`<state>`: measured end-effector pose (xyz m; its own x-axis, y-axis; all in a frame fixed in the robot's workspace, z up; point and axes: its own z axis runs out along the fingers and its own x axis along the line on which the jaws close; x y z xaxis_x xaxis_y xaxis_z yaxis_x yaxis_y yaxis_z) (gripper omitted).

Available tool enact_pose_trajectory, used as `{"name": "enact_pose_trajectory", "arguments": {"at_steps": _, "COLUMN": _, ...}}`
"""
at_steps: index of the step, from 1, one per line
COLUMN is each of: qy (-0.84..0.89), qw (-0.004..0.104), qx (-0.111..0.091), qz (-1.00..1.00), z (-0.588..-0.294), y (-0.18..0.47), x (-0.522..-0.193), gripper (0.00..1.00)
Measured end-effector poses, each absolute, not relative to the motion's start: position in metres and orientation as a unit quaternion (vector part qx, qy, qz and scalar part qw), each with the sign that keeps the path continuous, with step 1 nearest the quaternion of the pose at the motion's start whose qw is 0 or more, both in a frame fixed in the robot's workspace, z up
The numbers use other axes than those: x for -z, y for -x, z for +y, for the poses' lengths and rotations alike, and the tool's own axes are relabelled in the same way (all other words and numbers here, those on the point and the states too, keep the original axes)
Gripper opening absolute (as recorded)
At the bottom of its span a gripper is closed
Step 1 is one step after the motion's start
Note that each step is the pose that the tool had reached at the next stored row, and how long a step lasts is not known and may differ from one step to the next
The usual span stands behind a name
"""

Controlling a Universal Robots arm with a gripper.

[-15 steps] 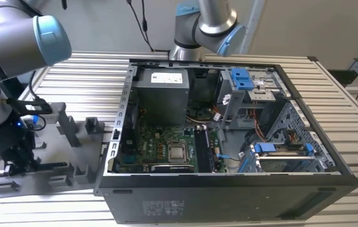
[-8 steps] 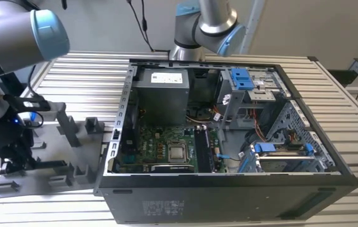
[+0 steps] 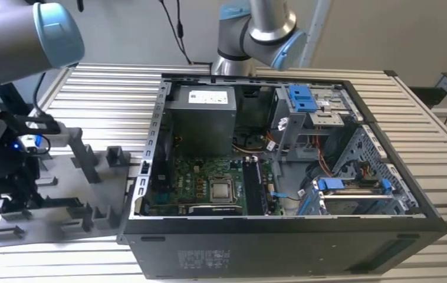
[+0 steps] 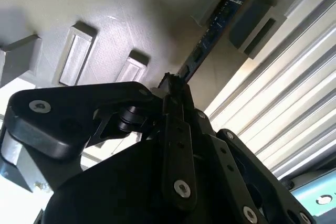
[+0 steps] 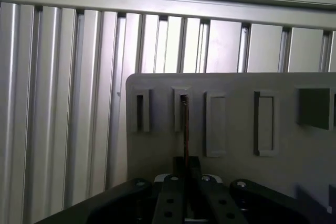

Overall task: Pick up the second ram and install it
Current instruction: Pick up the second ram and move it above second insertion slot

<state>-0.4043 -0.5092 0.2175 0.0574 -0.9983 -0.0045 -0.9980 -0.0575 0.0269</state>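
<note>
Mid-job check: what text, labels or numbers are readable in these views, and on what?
No text is readable.
White label on the power supply: too small to read.
Pale print on the computer case outer wall: too small to read.
Markings on the second ram: illegible.

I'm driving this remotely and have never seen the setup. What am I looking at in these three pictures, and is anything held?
The exterior view is taken from off the machine. On the exterior view's left, a robot arm reaches down over a grey fixture plate. Beside it, an open computer case lies on the slatted table. Both wrist views ride on the arm and look past its gripper. The gripper is closed on the second ram, a thin stick standing in a slot of the plate.
</note>
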Motion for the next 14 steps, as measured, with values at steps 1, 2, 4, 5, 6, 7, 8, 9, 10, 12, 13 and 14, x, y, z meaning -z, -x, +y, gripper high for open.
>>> {"name": "enact_pose_trajectory", "arguments": {"at_steps": 1, "qy": -0.725, "qw": 0.008, "qx": 0.011, "qz": -0.688, "z": -0.509, "y": 0.404, "x": -0.219, "gripper": 0.15}}
{"name": "enact_pose_trajectory", "arguments": {"at_steps": 2, "qy": -0.724, "qw": 0.008, "qx": 0.011, "qz": -0.690, "z": -0.509, "y": 0.404, "x": -0.221, "gripper": 0.15}}
{"name": "enact_pose_trajectory", "arguments": {"at_steps": 4, "qy": -0.721, "qw": 0.008, "qx": 0.011, "qz": -0.693, "z": -0.509, "y": 0.404, "x": -0.224, "gripper": 0.15}}
{"name": "enact_pose_trajectory", "arguments": {"at_steps": 5, "qy": -0.720, "qw": 0.008, "qx": 0.011, "qz": -0.694, "z": -0.509, "y": 0.404, "x": -0.226, "gripper": 0.15}}
{"name": "enact_pose_trajectory", "arguments": {"at_steps": 6, "qy": -0.719, "qw": 0.008, "qx": 0.011, "qz": -0.695, "z": -0.509, "y": 0.404, "x": -0.227, "gripper": 0.15}}
{"name": "enact_pose_trajectory", "arguments": {"at_steps": 7, "qy": -0.718, "qw": 0.008, "qx": 0.011, "qz": -0.696, "z": -0.509, "y": 0.404, "x": -0.229, "gripper": 0.15}}
{"name": "enact_pose_trajectory", "arguments": {"at_steps": 8, "qy": -0.717, "qw": 0.008, "qx": 0.011, "qz": -0.697, "z": -0.509, "y": 0.404, "x": -0.230, "gripper": 0.15}}
{"name": "enact_pose_trajectory", "arguments": {"at_steps": 9, "qy": -0.716, "qw": 0.008, "qx": 0.011, "qz": -0.698, "z": -0.509, "y": 0.404, "x": -0.231, "gripper": 0.15}}
{"name": "enact_pose_trajectory", "arguments": {"at_steps": 10, "qy": -0.714, "qw": 0.008, "qx": 0.011, "qz": -0.700, "z": -0.509, "y": 0.404, "x": -0.232, "gripper": 0.15}}
{"name": "enact_pose_trajectory", "arguments": {"at_steps": 12, "qy": -0.711, "qw": 0.008, "qx": 0.011, "qz": -0.703, "z": -0.509, "y": 0.404, "x": -0.233, "gripper": 0.15}}
{"name": "enact_pose_trajectory", "arguments": {"at_steps": 13, "qy": -0.708, "qw": 0.008, "qx": 0.011, "qz": -0.706, "z": -0.509, "y": 0.404, "x": -0.233, "gripper": 0.15}}
{"name": "enact_pose_trajectory", "arguments": {"at_steps": 14, "qy": -0.705, "qw": 0.008, "qx": 0.011, "qz": -0.709, "z": -0.509, "y": 0.404, "x": -0.233, "gripper": 0.15}}
